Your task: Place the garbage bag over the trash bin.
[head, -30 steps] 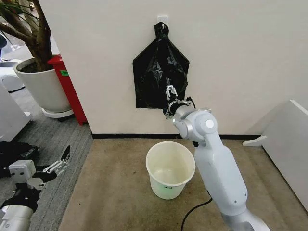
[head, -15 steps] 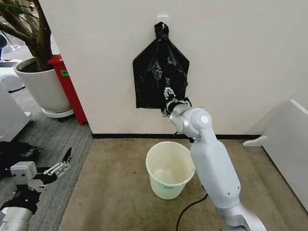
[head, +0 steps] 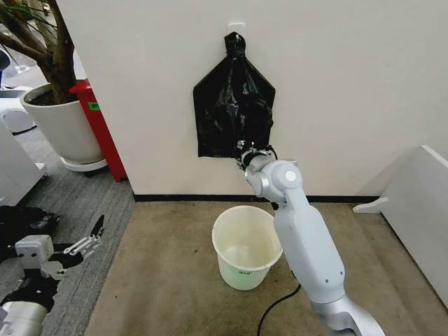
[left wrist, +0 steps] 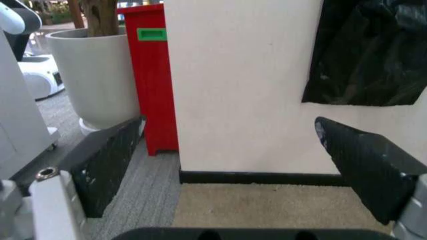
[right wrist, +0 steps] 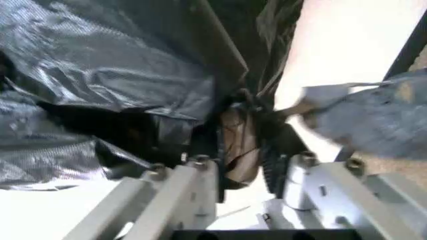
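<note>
The right gripper (head: 243, 148) has moved closer to the wall and its fingers now pinch the black bag (head: 233, 112).

A large white plant pot (head: 64, 126) with a tree (head: 43, 42) stood at ten o'clock, a red cabinet (head: 100, 126) just beside it against the wall (head: 350, 84).

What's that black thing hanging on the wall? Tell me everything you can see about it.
It is a black bag bundle of thin, glossy, crinkled plastic, hanging flat against the white wall. It is knotted at the top and widens downward into a roughly five-sided shape with a straight lower edge. It hangs above the white trash bin on the floor. The right gripper is at its lower right edge, its fingers closed on a fold of the plastic.
</note>
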### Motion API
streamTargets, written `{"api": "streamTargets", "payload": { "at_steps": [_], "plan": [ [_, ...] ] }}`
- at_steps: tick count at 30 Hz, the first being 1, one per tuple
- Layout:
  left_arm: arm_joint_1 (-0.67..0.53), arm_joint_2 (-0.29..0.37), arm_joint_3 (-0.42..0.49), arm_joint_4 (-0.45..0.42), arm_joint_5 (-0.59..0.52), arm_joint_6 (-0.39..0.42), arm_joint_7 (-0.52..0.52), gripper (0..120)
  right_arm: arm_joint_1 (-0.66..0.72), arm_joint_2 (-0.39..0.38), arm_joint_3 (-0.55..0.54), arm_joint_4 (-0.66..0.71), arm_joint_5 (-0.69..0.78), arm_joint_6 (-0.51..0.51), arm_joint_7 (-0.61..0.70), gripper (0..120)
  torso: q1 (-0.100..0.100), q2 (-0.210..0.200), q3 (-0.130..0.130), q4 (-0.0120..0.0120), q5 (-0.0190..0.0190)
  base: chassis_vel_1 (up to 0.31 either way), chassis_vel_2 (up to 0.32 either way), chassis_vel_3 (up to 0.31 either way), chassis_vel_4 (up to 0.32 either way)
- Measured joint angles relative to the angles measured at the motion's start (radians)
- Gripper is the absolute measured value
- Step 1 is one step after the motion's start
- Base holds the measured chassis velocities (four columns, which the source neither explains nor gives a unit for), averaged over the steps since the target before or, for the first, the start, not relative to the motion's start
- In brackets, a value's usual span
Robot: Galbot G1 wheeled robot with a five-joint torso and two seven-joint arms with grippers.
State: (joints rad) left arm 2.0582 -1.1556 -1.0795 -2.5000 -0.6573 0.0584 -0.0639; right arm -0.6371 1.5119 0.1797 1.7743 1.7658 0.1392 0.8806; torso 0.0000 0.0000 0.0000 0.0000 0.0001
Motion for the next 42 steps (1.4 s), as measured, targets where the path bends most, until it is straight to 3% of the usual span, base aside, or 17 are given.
{"api": "streamTargets", "payload": {
  "at_steps": [3,18,35,42],
  "plan": [
    [0.000,0.000,0.000,0.000,0.000,0.000,0.000,100,-0.007,-0.004,-0.004,0.003,-0.007,-0.003,-0.002,0,0.000,0.000,0.000,0.0000,-0.0001,0.000,0.000,0.000,0.000],
    [-0.004,0.000,0.000,0.000,0.002,-0.002,0.003,100,-0.089,-0.008,-0.049,0.062,-0.056,-0.005,-0.006,0,0.000,0.000,0.000,0.0000,-0.0001,0.000,0.000,0.000,0.000],
    [-0.027,-0.008,0.014,0.000,0.016,-0.014,0.019,100,-0.052,-0.030,-0.053,0.080,-0.054,-0.020,-0.028,0,0.000,0.000,0.000,0.0000,-0.0001,0.000,0.000,0.000,0.000],
    [-0.027,-0.008,0.014,0.000,0.016,-0.014,0.019,100,-0.051,-0.050,-0.097,0.087,-0.146,-0.065,-0.075,0,0.000,0.000,0.000,0.0000,-0.0001,0.000,0.000,0.000,0.000]
  ]
}}
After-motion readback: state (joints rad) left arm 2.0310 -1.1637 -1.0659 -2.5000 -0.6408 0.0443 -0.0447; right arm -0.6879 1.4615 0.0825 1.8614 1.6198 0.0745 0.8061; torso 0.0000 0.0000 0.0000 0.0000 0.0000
